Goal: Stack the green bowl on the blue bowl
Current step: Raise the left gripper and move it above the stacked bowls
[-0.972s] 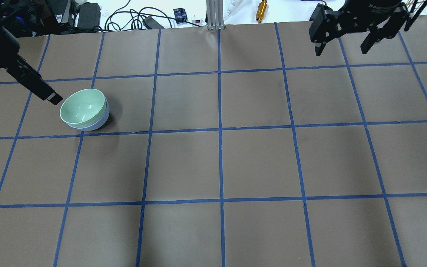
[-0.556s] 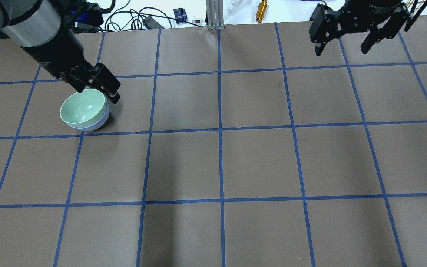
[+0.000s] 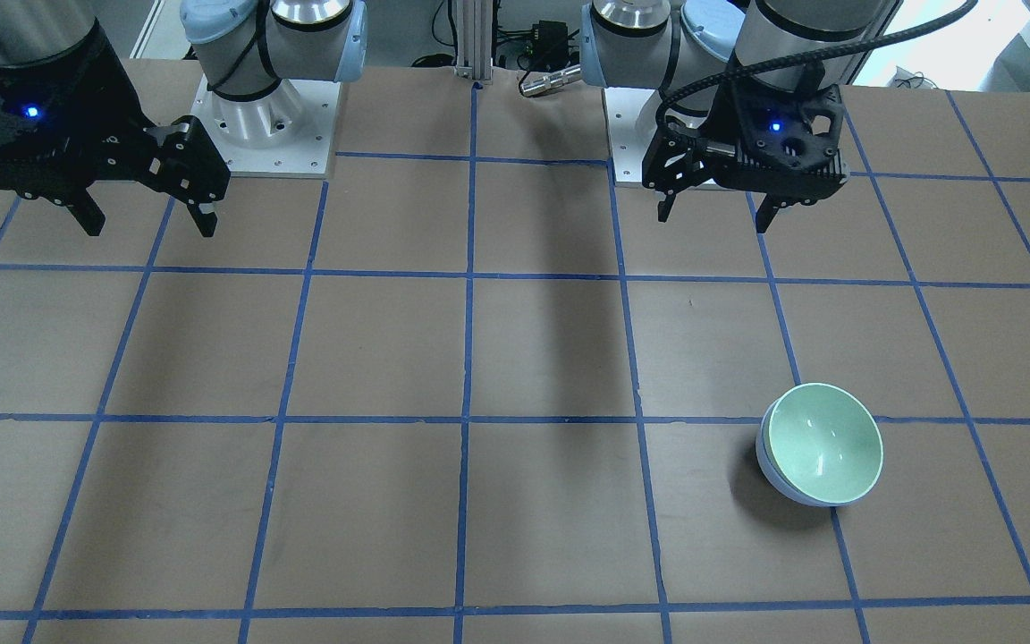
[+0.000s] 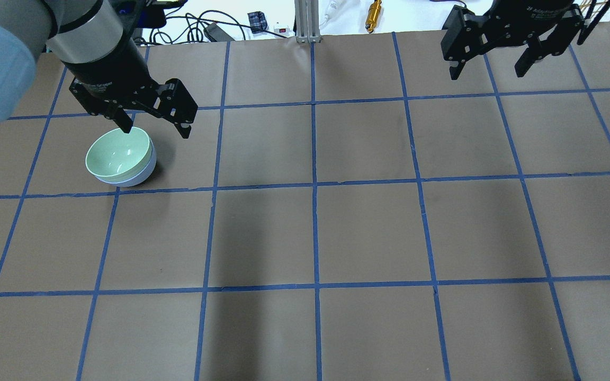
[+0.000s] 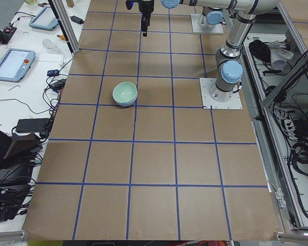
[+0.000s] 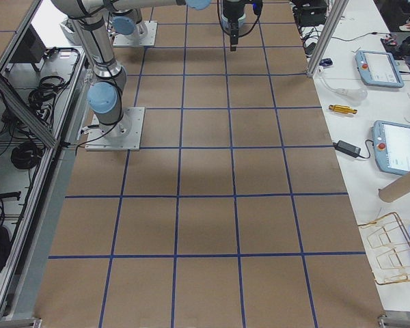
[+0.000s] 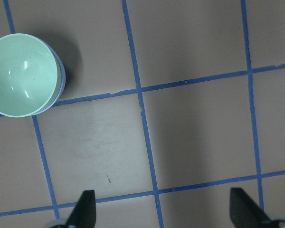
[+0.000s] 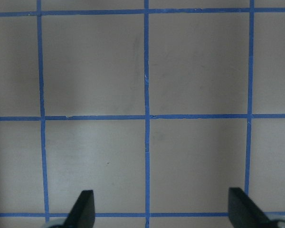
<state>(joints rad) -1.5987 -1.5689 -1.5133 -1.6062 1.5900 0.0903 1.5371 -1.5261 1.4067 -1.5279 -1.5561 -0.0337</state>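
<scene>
Green bowl sat in blue bowl: glossy, stiff, probably light, slippery; pinch rim. Left gripper, right gripper gaped empty, clear of blue bowl.

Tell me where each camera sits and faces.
Front: across table, facing robot; left hand, right hand, green bowl in blue bowl.
Overhead: behind robot, facing forward-down; both hands, bowls.
Left side: table's left end; left base, bowls.
Right side: right end; right base.
Left wrist: downward; fingertips, bowls.
Right wrist: downward; fingertips, grid.
Front, overhead share bowls.
</scene>
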